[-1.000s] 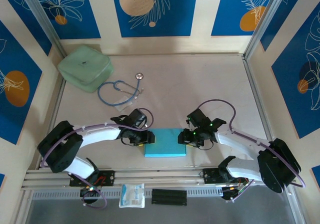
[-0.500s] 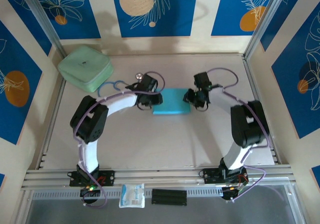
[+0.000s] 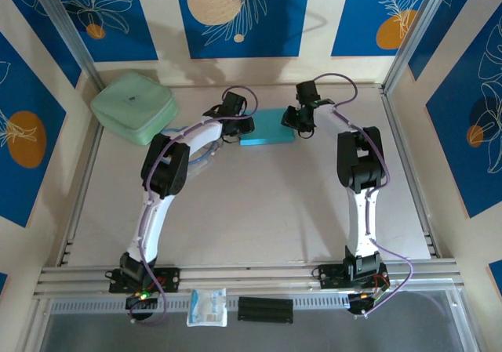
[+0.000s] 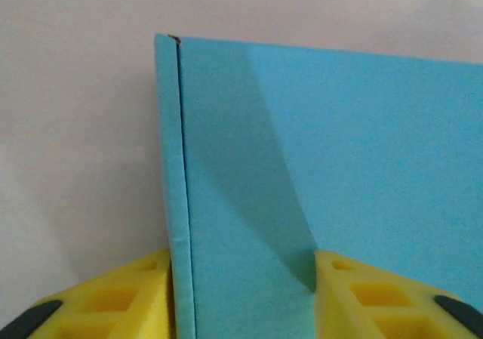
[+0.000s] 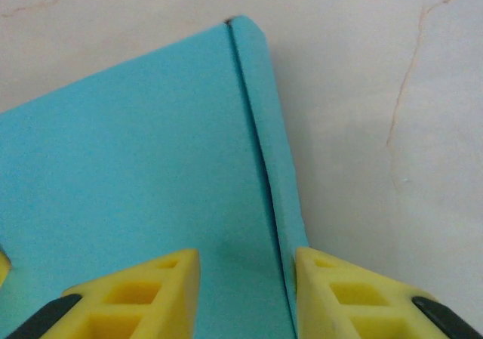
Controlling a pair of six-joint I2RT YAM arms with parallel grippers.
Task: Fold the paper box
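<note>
Paper box (image 4: 339, 165) edge at left tool (image 4: 245, 282)

Robot lab cell: aluminium-framed table (image 3: 259, 211), blue patterned wall panels (image 3: 271, 34)

Left arm (image 3: 162, 172), right arm (image 3: 359, 162) stretched far forward; both jaws parted

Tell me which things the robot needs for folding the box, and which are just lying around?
For the job:
- paper box
- left gripper, at one end of it
- right gripper, at the other end

Just lying about:
- mint-green case
- clear packet
- black strip
</note>
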